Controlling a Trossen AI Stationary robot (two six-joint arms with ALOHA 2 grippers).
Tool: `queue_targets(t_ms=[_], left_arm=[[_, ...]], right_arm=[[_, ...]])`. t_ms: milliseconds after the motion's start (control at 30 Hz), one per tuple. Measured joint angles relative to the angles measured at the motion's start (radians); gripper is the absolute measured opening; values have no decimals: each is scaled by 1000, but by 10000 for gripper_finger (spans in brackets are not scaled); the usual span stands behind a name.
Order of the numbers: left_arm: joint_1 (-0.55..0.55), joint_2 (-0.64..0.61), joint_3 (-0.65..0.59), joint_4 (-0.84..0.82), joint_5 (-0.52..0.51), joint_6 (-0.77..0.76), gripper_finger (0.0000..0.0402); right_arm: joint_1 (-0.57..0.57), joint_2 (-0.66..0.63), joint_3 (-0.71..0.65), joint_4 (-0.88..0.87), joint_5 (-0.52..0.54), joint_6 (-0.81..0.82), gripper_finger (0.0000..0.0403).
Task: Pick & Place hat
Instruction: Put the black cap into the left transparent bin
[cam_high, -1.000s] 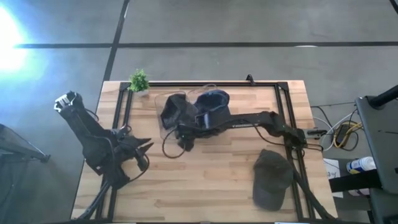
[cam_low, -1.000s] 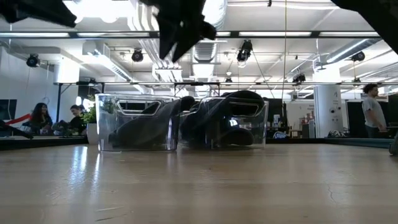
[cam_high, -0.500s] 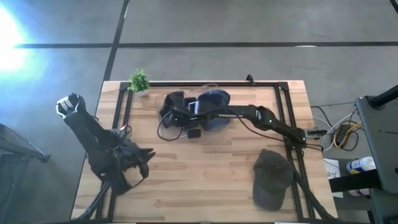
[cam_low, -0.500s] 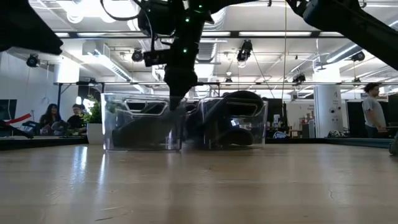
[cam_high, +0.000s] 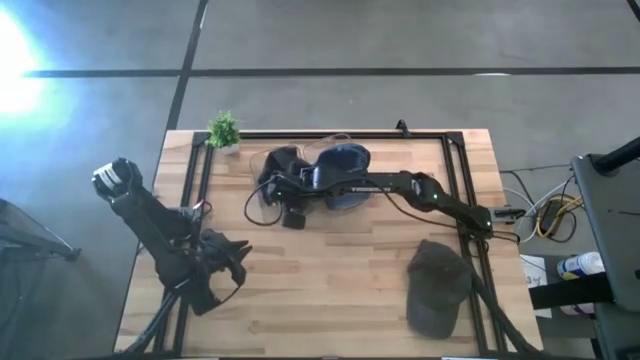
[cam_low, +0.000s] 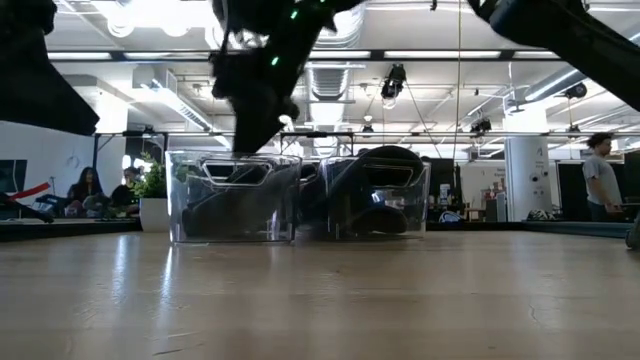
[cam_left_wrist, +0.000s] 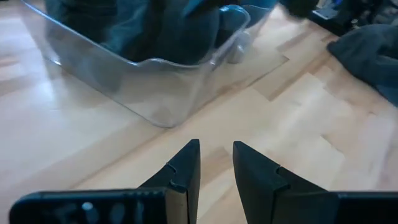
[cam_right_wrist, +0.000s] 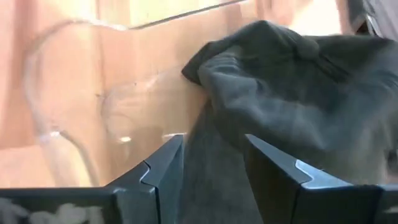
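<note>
- Two clear plastic bins stand side by side at the far middle of the wooden table, and their dark contents are hard to read: the low view shows only dim shapes through the walls, with the second bin holding a rounded dark blue hat.
- Beyond the table, the low view looks into a wide hall with ceiling lights and ducts; seated people show far back on one side and a standing person on the other.
- Black frame rails run along the table's far edge and down both sides.
- Right arm: it reaches from the table's right edge across to the bins, its right gripper low over the left-hand bin, fingers spread apart with nothing between them. Just ahead of them lies a crumpled grey hat inside the bin, close to its clear curved wall.
- Left arm: it is folded at the table's near-left corner, its left gripper aimed across the wood towards a bin, fingers parted by a narrow gap and empty.
- One more grey cap lies flat on the near-right of the table, well apart from the bins.
- A small potted plant sits at the far-left corner, cut by the rail.
</note>
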Motion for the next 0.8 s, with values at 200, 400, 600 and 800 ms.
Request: queue_targets(t_ms=[200,400,600,800], left_arm=[[8,-11,5,206,-98,281,90],[32,-24,1,418,2,624,90],[47,-24,0,493,101,807,90],[55,-24,-2,519,156,844,90]], right_arm=[[118,-231,-31,-413,11,221,169],[380,-339,-269,-575,14,562,166],[592,-500,-553,-600,-283,1095,167],[673,-563,-782,-464,-486,1393,175]])
